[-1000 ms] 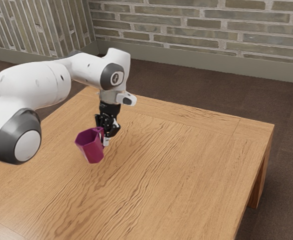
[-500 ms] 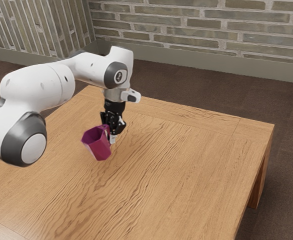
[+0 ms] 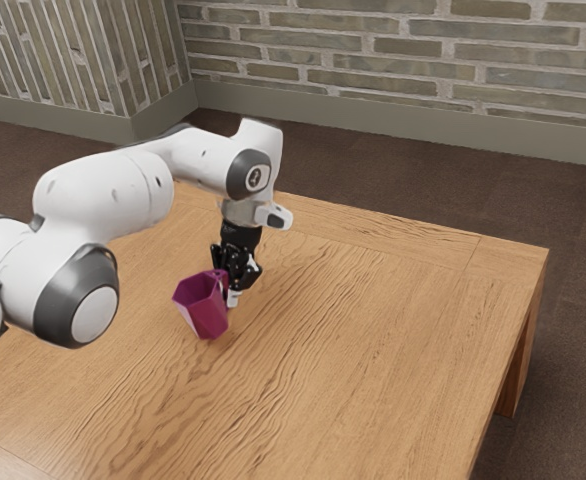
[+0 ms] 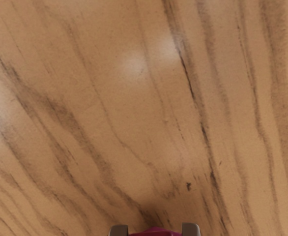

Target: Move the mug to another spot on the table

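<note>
My claw (image 3: 231, 288) stays clamped on the handle of the mug (image 3: 202, 306), which hangs tilted just beside and below it. I've carried it sideways and lower, almost onto the bench (image 3: 373, 330), so set-down looks close.

Indoor room, simulator-rendered — exact use cannot be told. Evidence: grey brick walls (image 3: 403, 50), a pale skirting board (image 3: 373, 113) along their base, dark brown floor (image 3: 423, 180), one light wooden table (image 3: 373, 340) with visible grain.
</note>
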### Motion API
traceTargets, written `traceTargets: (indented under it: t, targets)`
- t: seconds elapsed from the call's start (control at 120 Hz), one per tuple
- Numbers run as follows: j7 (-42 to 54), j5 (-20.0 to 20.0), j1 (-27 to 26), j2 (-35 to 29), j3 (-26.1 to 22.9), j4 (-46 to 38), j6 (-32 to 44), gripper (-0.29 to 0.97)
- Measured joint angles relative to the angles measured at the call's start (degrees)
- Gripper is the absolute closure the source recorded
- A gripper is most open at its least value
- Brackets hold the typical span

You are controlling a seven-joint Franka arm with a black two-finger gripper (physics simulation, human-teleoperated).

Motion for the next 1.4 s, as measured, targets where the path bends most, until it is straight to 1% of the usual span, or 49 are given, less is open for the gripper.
traceTargets:
  t: [0.442, 0.558, 0.675, 0.867, 1.067, 1.175, 1.267, 1.325, 1.4]
  targets:
    - [-0.2, -0.01, -0.03, 1.24, -0.05, -0.05, 0.21, 0.7]
    - [-0.22, -0.08, -0.03, 1.36, -0.08, -0.23, 0.35, 0.67]
    - [-0.23, -0.35, -0.02, 1.37, -0.1, -0.5, 0.47, 0.59]
    - [-0.17, -0.59, -0.01, 1.33, -0.26, -0.75, 1.47, 0.37]
    - [0.52, -1.73, 0.41, 0.11, -0.12, -0.7, 4.69, 0.19]
    - [1.07, -2.04, 0.93, -2.44, 0.11, -0.68, 5.86, 0.12]
    - [1.52, -2.14, 1.06, -7.22, 0.05, -1.22, 6.41, 0.08]
    - [1.76, -2.17, 0.62, -12.01, -0.32, -3.61, 6.77, 0.06]
    - [1.96, -2.14, 0.3, -21.69, -1.84, -11.96, 8.5, 0.04]
